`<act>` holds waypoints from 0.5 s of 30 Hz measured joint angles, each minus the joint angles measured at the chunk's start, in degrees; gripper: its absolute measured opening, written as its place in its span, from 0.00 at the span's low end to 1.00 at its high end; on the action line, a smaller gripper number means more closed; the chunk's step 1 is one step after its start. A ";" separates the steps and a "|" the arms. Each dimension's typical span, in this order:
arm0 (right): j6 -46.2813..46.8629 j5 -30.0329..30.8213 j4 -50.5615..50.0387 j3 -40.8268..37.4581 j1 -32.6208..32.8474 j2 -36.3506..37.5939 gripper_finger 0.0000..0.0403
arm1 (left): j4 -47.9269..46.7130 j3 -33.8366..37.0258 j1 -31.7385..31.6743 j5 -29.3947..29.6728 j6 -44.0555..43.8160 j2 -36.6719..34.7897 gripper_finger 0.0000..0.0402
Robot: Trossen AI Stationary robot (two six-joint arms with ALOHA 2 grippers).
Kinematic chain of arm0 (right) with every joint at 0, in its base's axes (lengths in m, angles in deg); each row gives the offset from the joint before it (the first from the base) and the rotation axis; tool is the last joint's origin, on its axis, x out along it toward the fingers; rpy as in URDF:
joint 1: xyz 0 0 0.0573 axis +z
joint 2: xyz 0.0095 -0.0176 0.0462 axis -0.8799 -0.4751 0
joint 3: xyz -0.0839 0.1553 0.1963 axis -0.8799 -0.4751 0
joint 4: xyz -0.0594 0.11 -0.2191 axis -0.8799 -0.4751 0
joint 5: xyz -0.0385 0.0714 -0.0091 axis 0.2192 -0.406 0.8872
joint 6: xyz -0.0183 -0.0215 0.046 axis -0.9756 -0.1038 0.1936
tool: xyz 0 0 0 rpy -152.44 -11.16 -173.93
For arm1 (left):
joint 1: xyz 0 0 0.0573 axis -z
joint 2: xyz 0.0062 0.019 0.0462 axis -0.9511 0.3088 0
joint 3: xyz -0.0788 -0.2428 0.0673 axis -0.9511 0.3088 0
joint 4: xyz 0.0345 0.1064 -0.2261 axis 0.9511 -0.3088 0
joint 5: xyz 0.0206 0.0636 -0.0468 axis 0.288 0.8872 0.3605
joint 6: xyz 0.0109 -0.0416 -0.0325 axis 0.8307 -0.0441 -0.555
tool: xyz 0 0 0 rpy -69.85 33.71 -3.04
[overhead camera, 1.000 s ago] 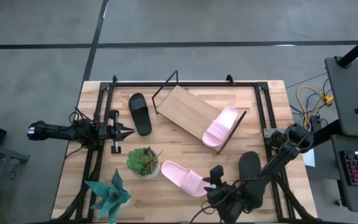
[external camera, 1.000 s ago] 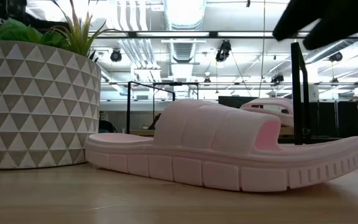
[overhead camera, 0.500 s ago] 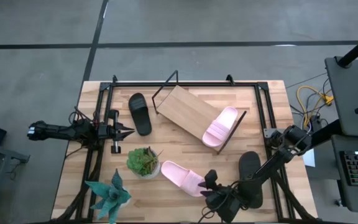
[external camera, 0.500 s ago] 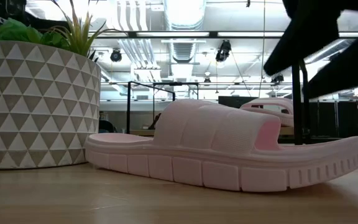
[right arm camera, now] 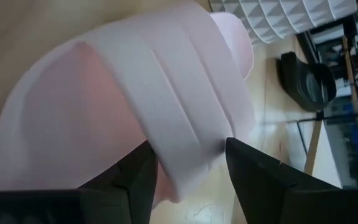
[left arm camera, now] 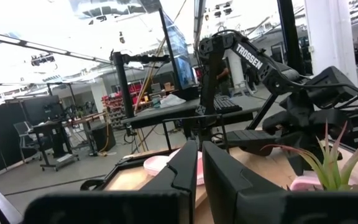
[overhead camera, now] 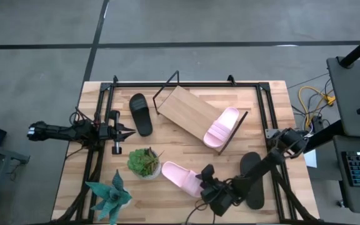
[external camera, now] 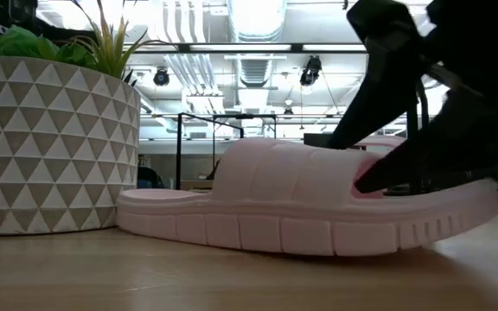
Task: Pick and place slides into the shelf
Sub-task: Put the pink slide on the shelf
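Right claw [overhead camera: 206, 181] is down at the near pink slide [overhead camera: 183, 177], fingers [right arm camera: 135, 180] about half open either side of the strap [right arm camera: 179, 130], not closed on it yet. Slide lies flat on the bench [overhead camera: 186, 153], just beside the triangle-pattern planter [external camera: 54, 142].

Handling guess: foam slide, light, soft and a bit springy, matte so decent grip. The strap is the obvious hold: it arches off the sole, so one finger can go under and one over. Pinching the sole edge looks worse, thick and likely to pivot.

Left claw [overhead camera: 120, 132] waits at the left side of the bench, fingers closed to a narrow gap, holding nothing.

Other slides: one pink [overhead camera: 222, 127] already on the shelf [overhead camera: 186, 111] at its lower right end; one black [overhead camera: 140, 114] on the bench just left of the shelf; one black [overhead camera: 252, 178] near the right arm, partly under it.

In the way:
- Planter close to the slide's heel end, plus a spiky plant [overhead camera: 109, 195] at the near left corner.
- Shelf's black wire frame along its edges; a carried slide needs to clear it.
- Free shelf space is to the upper left of the parked pink one.
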 joint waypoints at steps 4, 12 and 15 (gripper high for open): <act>0.49 0.00 0.26 0.00 -0.31 0.00 0.40 | 0.01 0.00 0.00 -0.01 0.00 0.44 0.03; 0.66 0.02 0.54 0.04 -0.25 0.08 0.08 | -0.01 0.00 0.00 -0.01 0.00 1.44 0.03; 1.31 0.12 0.14 0.26 -0.27 0.59 0.04 | 0.00 0.00 0.00 -0.01 0.00 1.41 0.03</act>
